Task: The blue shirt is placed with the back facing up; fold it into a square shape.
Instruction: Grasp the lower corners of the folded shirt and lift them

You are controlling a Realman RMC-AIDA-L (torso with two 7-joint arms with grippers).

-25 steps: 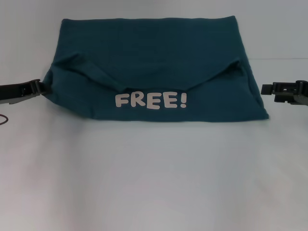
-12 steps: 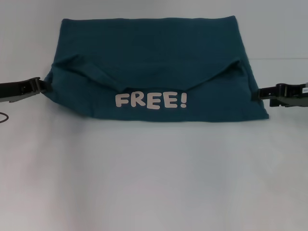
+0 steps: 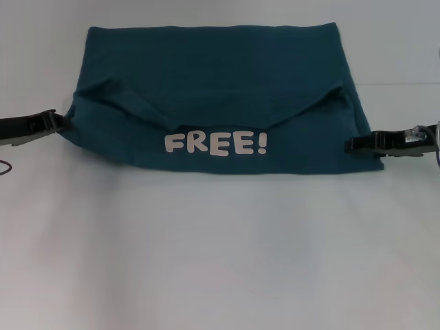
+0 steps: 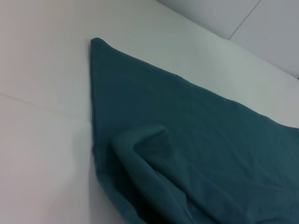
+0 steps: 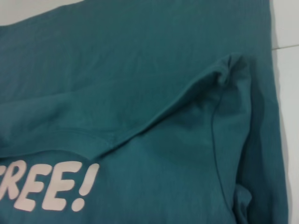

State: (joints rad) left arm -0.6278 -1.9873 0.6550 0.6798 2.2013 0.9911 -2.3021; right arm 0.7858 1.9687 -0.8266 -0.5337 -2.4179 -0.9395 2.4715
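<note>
The blue shirt (image 3: 206, 82) lies across the far half of the white table. Its near part is folded up over it, so the white "FREE!" lettering (image 3: 215, 144) faces up. My left gripper (image 3: 60, 124) is held up at the shirt's left edge, its tip touching the cloth. My right gripper (image 3: 349, 145) reaches in from the right, with its tip over the shirt's near right corner. The left wrist view shows the shirt (image 4: 196, 140) with a raised fold and one far corner. In the right wrist view the shirt (image 5: 140, 70) fills the picture, with the lettering (image 5: 46, 186) and a puckered fold.
The white table (image 3: 220, 261) stretches wide and bare in front of the shirt. A thin dark cable loop (image 3: 4, 170) shows at the left edge. A seam line (image 3: 399, 84) runs across the table behind the right arm.
My right gripper has moved left from beside the shirt until its tip is over the shirt's right edge. My left gripper and the shirt have stayed put.
</note>
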